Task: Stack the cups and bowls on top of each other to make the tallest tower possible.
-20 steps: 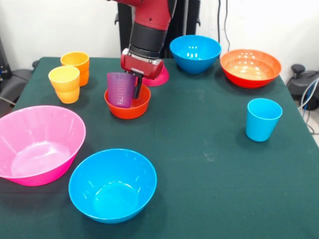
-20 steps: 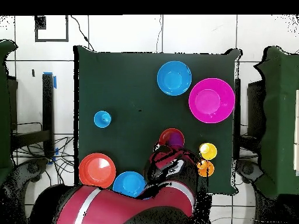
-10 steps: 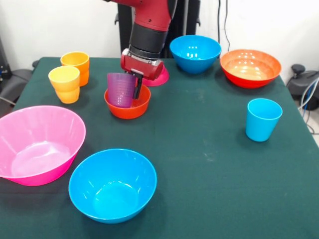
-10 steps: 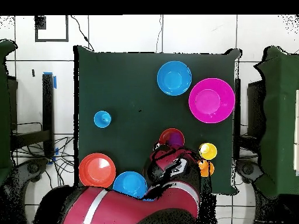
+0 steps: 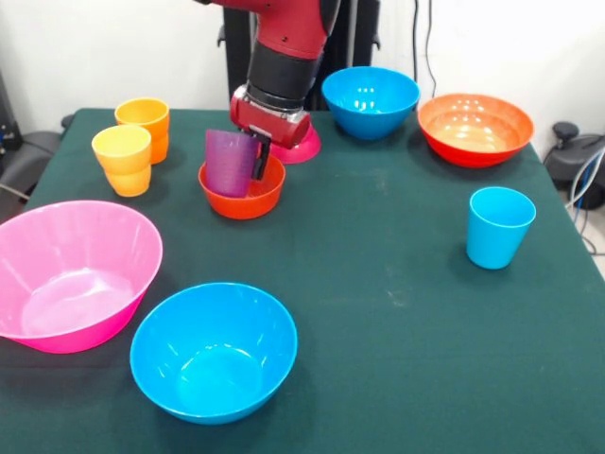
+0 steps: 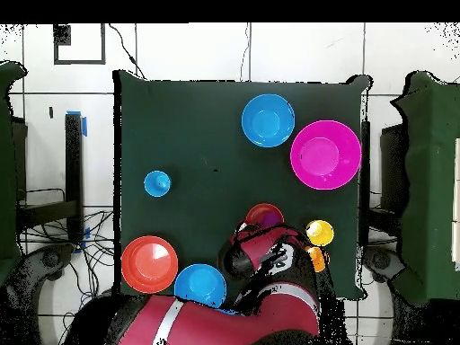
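Note:
My gripper (image 5: 253, 151) is shut on the rim of the ribbed purple cup (image 5: 229, 163). The cup hangs upright with its base inside the small orange-red bowl (image 5: 248, 203). From above, the arm (image 6: 268, 256) covers part of this bowl (image 6: 262, 212). The small magenta bowl (image 5: 308, 145) peeks out behind the gripper. To the left stand the orange cup (image 5: 144, 119) and the yellow-orange cup (image 5: 123, 159). The light blue cup (image 5: 499, 227) stands alone at the right.
The large pink bowl (image 5: 71, 274) and a blue bowl (image 5: 214, 350) sit at the near left. Another blue bowl (image 5: 371, 99) and the wide orange bowl (image 5: 475, 128) sit at the far right. Dark green cloth covers the table (image 5: 378, 284).
The gripper with the purple cup has shifted slightly toward the far side. The small orange-red bowl has moved a little the same way.

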`<state>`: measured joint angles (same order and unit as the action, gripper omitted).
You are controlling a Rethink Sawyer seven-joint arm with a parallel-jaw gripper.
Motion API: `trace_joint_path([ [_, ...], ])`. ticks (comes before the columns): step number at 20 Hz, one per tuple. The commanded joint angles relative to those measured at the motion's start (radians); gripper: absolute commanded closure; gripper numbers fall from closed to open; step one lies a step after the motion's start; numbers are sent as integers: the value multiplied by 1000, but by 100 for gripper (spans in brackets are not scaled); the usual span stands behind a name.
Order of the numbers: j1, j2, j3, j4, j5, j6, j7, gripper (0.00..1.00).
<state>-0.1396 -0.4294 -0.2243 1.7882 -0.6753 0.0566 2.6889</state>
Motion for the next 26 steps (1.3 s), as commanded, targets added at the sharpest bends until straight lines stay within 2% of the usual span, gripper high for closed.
trace_joint_path([
  [1,-19,24,144,174,17,226,-91,100],
  [8,-39,-59,155,242,9,272,-107,100],
  [10,-50,-55,167,240,9,279,-109,100],
  [12,-57,-5,179,202,-2,250,-98,100],
  [14,-59,78,188,143,-21,196,-78,100],
  [18,-60,258,200,-26,-64,98,-70,100],
  [22,-69,338,206,-135,-104,51,-81,100],
  [26,-66,367,200,-196,-150,28,-93,100],
])
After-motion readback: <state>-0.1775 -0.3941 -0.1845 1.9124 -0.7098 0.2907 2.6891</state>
